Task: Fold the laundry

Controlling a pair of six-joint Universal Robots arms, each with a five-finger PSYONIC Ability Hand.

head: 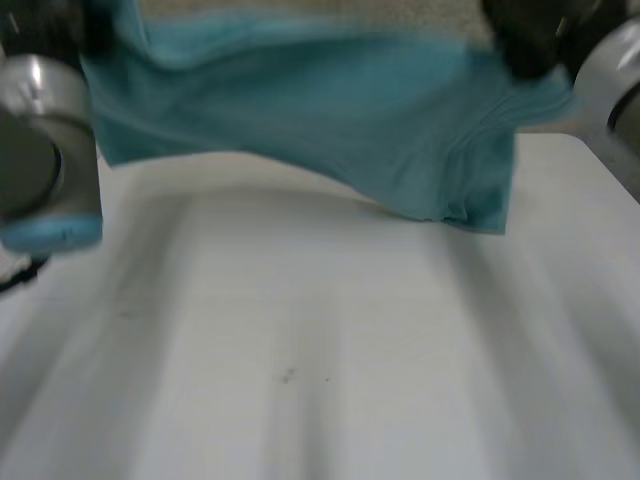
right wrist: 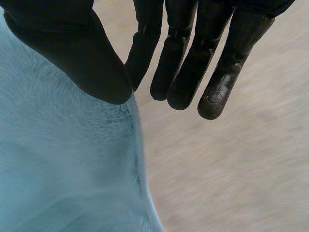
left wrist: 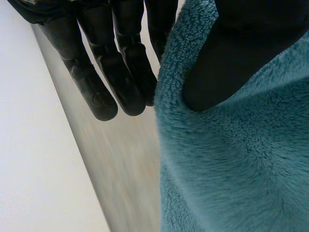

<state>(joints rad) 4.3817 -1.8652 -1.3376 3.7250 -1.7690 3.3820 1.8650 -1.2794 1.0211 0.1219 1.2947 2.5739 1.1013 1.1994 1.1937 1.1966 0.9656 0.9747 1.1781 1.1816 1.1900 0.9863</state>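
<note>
A teal fleece cloth (head: 330,110) hangs spread between my two hands above the far part of the white table (head: 300,350); its lower right corner droops lowest, close to the tabletop. My left hand (head: 60,25) has the cloth's upper left edge. In the left wrist view its thumb (left wrist: 227,58) presses the fleece (left wrist: 231,164) against the straight fingers (left wrist: 120,63). My right hand (head: 525,40) grips the upper right edge. In the right wrist view its thumb (right wrist: 72,53) lies on the cloth (right wrist: 58,164), pinching it against the nearest of the straight fingers (right wrist: 193,53).
My left arm (head: 40,150) stands at the table's left side and my right arm (head: 610,70) at its right. A speckled surface (head: 300,8) lies beyond the table's far edge.
</note>
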